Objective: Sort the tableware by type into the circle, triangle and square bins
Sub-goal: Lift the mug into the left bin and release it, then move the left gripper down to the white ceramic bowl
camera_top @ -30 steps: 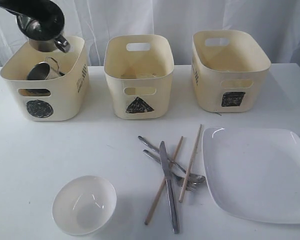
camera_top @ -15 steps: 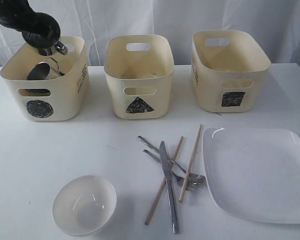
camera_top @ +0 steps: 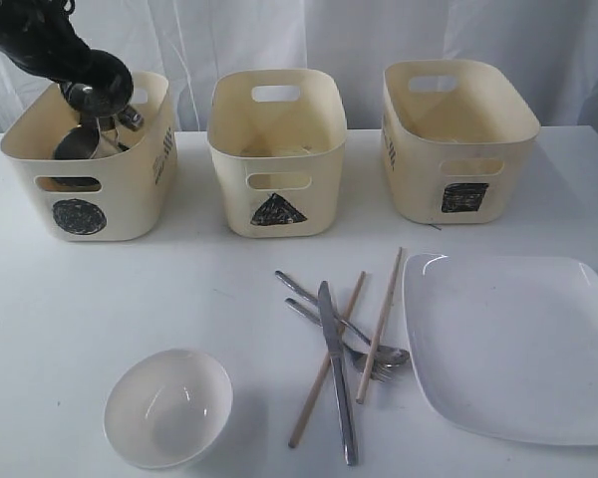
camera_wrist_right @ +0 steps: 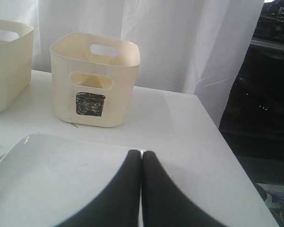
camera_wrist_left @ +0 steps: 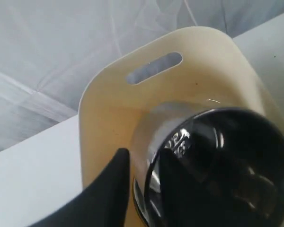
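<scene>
Left gripper sits above the circle bin at a steel mug. Can't tell if it's gripping. I'd open wide, then lift straight.

Exterior frontal, high; left wrist close above circle bin; right faces square bin.

White table, white curtain
</scene>
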Action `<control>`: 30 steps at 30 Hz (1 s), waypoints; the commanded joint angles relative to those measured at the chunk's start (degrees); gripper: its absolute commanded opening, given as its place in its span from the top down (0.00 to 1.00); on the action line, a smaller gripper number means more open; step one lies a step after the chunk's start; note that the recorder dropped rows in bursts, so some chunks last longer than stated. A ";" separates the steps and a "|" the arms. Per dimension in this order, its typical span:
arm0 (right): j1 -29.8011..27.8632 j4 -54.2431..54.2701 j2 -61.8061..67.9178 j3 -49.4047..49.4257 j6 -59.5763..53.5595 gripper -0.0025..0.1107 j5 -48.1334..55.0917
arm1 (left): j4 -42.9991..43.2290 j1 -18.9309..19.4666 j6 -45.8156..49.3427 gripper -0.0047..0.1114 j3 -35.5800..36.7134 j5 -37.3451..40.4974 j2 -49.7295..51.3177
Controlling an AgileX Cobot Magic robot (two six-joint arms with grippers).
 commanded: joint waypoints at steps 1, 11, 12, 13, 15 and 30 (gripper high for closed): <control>0.10 -0.11 -0.32 0.34 0.30 0.98 -0.41 | -0.52 0.08 -1.33 0.53 -0.48 1.11 -1.22; 0.10 -0.11 -0.32 0.34 0.30 0.98 -0.41 | -7.81 0.08 -0.69 0.54 -0.48 9.52 -9.25; 0.10 -0.11 -0.32 0.34 0.30 0.98 -0.41 | -9.48 0.08 1.71 0.54 -0.48 11.55 -10.67; 0.10 -0.11 -0.32 0.34 0.30 0.98 -0.41 | -11.88 0.08 4.32 0.54 -0.48 14.25 -12.08; 0.10 -0.11 -0.32 0.34 0.30 0.98 -0.41 | -17.74 0.08 10.96 0.54 -0.48 20.37 -14.47; 0.10 -0.11 -0.32 0.34 0.30 0.98 -0.41 | -39.38 -4.28 19.41 0.54 23.67 32.69 -27.94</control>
